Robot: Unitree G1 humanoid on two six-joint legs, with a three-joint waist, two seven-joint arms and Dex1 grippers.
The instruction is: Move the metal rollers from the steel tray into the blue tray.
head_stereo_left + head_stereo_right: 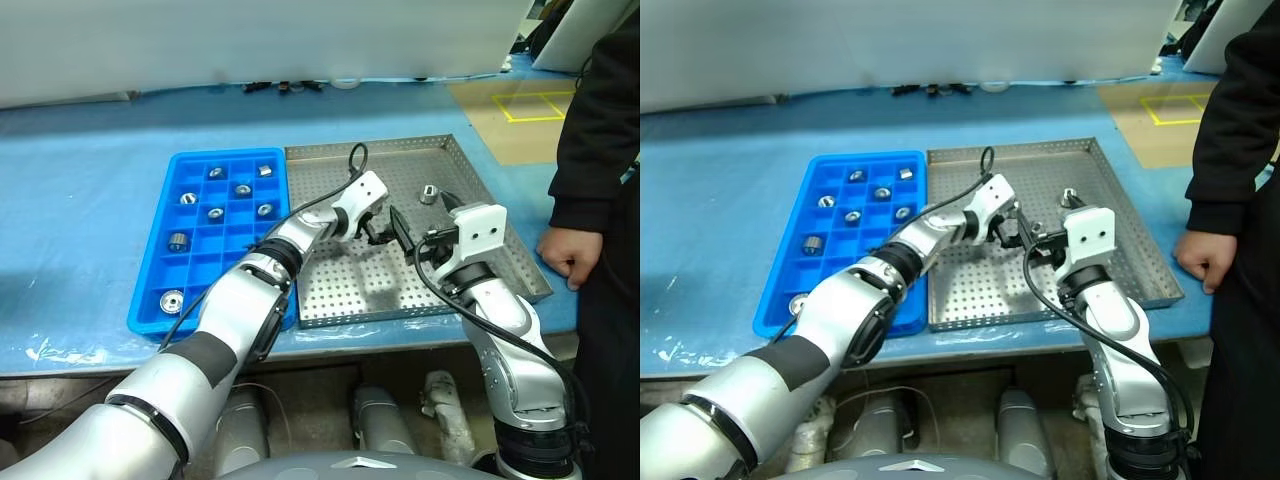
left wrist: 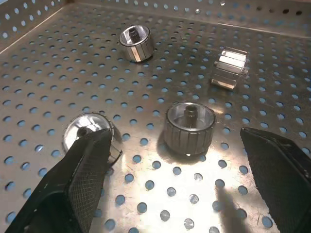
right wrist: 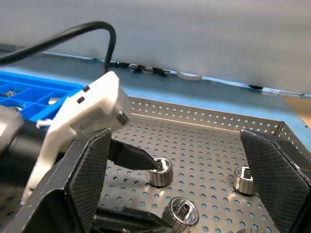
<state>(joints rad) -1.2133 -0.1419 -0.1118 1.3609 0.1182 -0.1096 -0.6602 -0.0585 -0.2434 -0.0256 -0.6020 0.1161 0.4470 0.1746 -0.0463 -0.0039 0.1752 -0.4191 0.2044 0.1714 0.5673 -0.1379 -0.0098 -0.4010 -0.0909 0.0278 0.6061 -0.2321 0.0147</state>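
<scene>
Metal rollers [image 2: 189, 127] in steel tray [image 2: 43, 63]: three upright, one sideways.

Trays: two are counted, one steel tray [image 1: 340, 292] and one blue tray [image 1: 141, 312], set side by side.
Metal rollers [image 1: 243, 189] in the blue tray: eight are counted, each in its own compartment. Two are found by the far edge, four in the next two rows, one further towards the near edge, and one by the near left corner.
Metal rollers in the steel tray: four are counted on the perforated floor in the left wrist view, all kept apart from one another.
Persons: one person [image 1: 603, 120] is seen, with one hand [image 1: 566, 256] by the steel tray's right edge.
</scene>
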